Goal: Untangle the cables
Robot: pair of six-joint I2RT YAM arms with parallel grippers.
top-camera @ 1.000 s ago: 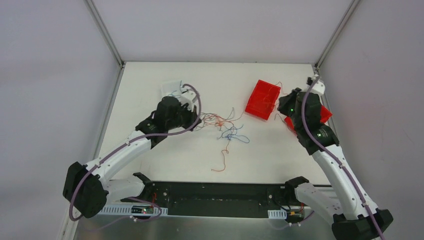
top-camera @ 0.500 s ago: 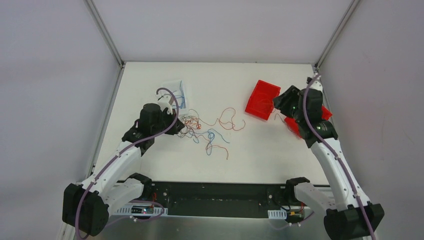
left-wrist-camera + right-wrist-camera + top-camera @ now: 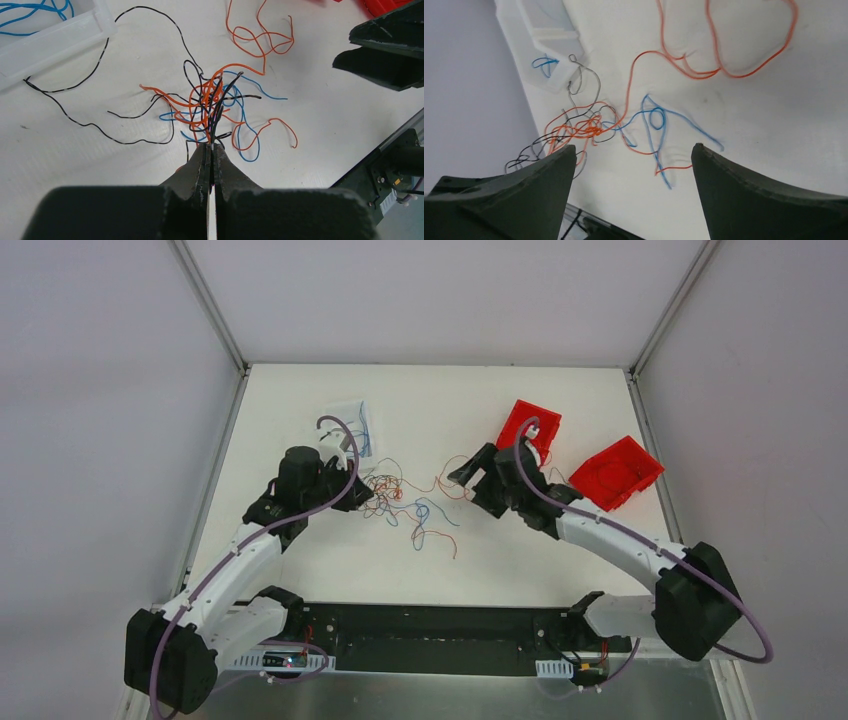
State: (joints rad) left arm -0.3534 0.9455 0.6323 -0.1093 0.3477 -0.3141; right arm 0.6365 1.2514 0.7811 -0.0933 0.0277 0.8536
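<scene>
The cables [image 3: 400, 502] are a tangle of thin orange, blue and black wires at the table's middle, with loose strands trailing right and toward the front. My left gripper [image 3: 362, 496] is at the tangle's left side. In the left wrist view that gripper [image 3: 211, 146] is shut on several black strands of the bunch [image 3: 212, 100]. My right gripper [image 3: 466, 471] hovers at the tangle's right side. It stands wide open [image 3: 634, 150] with nothing between its fingers, above a blue strand [image 3: 656, 120] and an orange loop [image 3: 724, 67].
A clear tray [image 3: 350, 422] holding blue wires [image 3: 30, 7] sits behind the left gripper. Two red trays lie at the right, one [image 3: 529, 424] just behind the right arm and one [image 3: 618, 472] farther right. Metal rails border the table.
My right arm swung from the red trays to the middle of the table and its jaws opened. The left arm pulled the tangle leftward, then held still.
</scene>
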